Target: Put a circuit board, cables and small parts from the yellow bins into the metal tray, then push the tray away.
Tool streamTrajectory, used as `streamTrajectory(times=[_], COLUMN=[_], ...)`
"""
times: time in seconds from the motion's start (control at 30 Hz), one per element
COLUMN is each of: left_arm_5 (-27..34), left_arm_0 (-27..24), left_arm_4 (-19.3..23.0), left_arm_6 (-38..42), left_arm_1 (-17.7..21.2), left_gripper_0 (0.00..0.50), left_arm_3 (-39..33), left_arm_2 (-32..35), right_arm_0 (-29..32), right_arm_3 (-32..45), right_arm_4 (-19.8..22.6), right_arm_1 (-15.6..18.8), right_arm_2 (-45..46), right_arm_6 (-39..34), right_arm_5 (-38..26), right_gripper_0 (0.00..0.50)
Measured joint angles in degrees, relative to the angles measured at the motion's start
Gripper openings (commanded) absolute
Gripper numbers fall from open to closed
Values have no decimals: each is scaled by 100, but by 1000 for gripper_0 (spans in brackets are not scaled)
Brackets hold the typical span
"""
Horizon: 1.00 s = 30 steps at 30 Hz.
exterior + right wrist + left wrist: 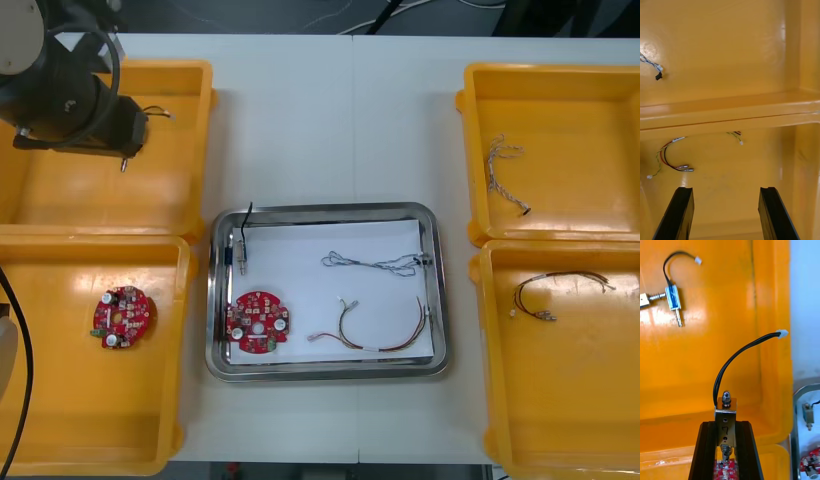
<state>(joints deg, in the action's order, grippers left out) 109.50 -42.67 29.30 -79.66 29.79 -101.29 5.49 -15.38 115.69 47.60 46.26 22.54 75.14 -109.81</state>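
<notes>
L gripper (725, 424) clamped on a small metal part (726, 409), its long axis along the fingers (706, 450), black cable (748, 347) arcing ahead, over a yellow bin (685, 371); tray (799, 392) sits past the bin wall to the jaws' right, so L arm's nearer, w/ R gripper (724, 193) open over its own bin.

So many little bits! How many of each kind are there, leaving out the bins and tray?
Red circuit boards: 2
Blue and white cables: 2
Red and yellow cables: 2, one near the open right gripper
Small metal parts: 4, one in the left gripper
Total: 10
</notes>
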Motion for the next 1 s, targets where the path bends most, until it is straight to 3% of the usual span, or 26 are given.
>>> streamTrajectory(times=[0.2,0.4,0.77,1.0], left_arm_5=[10,12,13,13], left_arm_0=[0,4,199,403], left_arm_4=[357,353,-308,-542], left_arm_6=[1404,2753,2821,2830], left_arm_1=[2,-4,-386,-813], left_gripper_0=[0,0,0,0], left_arm_3=[-505,-919,-1073,-1073], left_arm_2=[-39,-499,-1843,-2260], right_arm_0=[84,427,796,810], right_arm_3=[31,615,912,1093], right_arm_4=[53,37,26,32], right_arm_1=[-206,-342,-387,-387], right_arm_2=[1,3,113,121], right_arm_6=[1,1,1,2], right_arm_5=[0,0,0,0], right_gripper_0=[500,500,500,500])
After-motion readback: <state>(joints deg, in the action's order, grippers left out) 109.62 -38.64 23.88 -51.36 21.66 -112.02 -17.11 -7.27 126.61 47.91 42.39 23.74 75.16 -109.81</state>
